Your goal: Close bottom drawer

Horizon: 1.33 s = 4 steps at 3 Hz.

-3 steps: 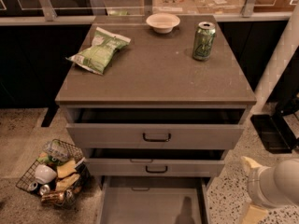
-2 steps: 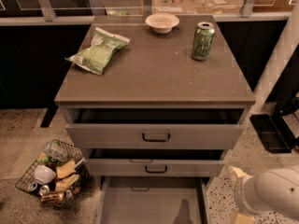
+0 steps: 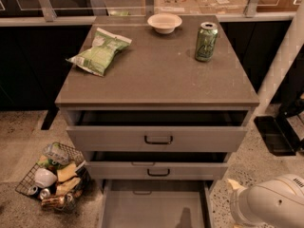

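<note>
Claw partly in frame; arm (image 3: 271,204) nearer bottom drawer (image 3: 152,207).

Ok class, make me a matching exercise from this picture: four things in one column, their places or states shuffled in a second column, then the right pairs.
Column A
1. green can
2. white bowl
3. bottom drawer
4. gripper

Column B
a. pulled open, lowest of three
b. low at picture right, beside the bottom drawer
c. cabinet top, back middle
d. cabinet top, back right, upright

Pairs: 1-d, 2-c, 3-a, 4-b
</note>
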Tool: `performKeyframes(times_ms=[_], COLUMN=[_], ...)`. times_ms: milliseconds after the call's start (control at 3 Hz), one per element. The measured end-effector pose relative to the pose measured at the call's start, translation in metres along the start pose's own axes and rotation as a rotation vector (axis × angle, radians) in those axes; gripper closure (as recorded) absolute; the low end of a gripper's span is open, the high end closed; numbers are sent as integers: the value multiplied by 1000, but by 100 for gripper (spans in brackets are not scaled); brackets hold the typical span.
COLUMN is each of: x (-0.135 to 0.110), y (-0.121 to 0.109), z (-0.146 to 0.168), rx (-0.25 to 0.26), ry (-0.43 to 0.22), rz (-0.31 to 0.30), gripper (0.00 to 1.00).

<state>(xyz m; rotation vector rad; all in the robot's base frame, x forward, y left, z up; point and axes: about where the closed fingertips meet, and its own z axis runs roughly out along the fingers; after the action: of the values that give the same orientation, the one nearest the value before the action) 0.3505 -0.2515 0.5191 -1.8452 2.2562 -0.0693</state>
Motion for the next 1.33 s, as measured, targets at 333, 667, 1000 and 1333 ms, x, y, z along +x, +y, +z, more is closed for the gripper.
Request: performKeyframes(times_ms=[333,667,1000,1333], x=[5,20,34,29], y=[2,19,54,75], z=[10,41,96,134], rx=[1,-10,-66,-125], ry=[-28,-86,-114,-114], rz=[22,76,100,42], gripper=[0,0,0,0])
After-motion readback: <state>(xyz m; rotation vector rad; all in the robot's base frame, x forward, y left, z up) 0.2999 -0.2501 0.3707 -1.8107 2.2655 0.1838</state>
